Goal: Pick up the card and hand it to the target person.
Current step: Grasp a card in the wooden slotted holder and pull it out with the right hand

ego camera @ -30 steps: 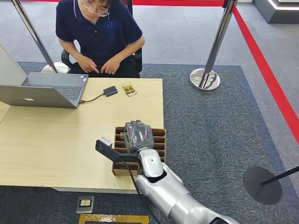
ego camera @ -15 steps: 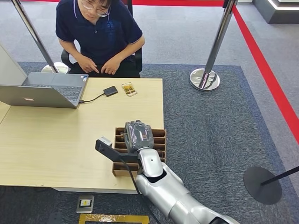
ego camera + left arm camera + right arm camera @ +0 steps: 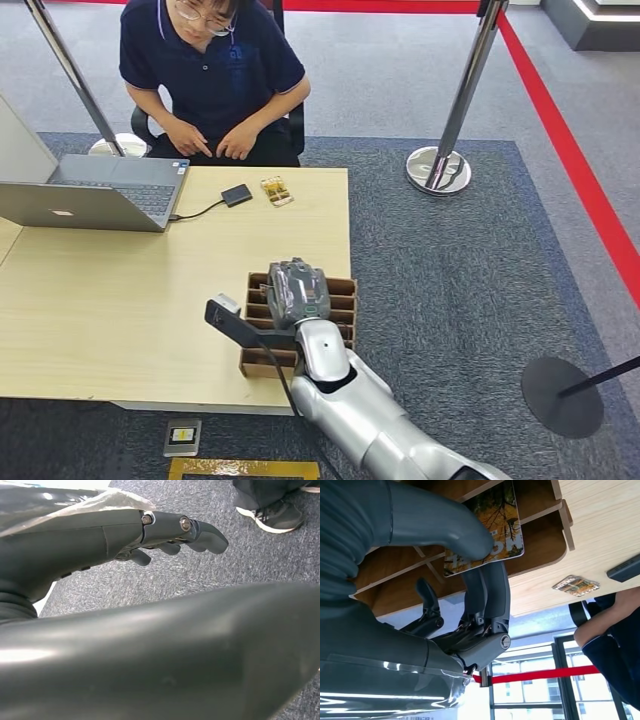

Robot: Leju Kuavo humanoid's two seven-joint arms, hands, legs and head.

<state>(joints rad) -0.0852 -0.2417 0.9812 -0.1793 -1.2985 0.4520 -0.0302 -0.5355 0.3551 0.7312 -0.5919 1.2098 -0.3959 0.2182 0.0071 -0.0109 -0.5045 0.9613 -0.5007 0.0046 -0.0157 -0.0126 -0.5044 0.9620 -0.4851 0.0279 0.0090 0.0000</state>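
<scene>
A card (image 3: 506, 542) printed with yellow autumn leaves stands in a slot of the brown wooden card rack (image 3: 341, 300) at the table's near right corner. My right hand (image 3: 297, 292) hangs over the rack and pinches this card between thumb (image 3: 471, 530) and fingers (image 3: 488, 595). The target person (image 3: 215, 70), in a dark blue shirt, sits behind the far side of the table with both hands at its edge. My left hand (image 3: 166, 535) hangs over grey carpet, fingers stretched out, holding nothing.
A second small card (image 3: 276, 190) and a black flat device (image 3: 236, 195) lie near the person. An open laptop (image 3: 98, 190) takes the table's far left. A stanchion base (image 3: 438, 168) stands on the carpet at the right.
My right hand has shifted very slightly over the rack, still on the card. The person and the things on the table have not moved.
</scene>
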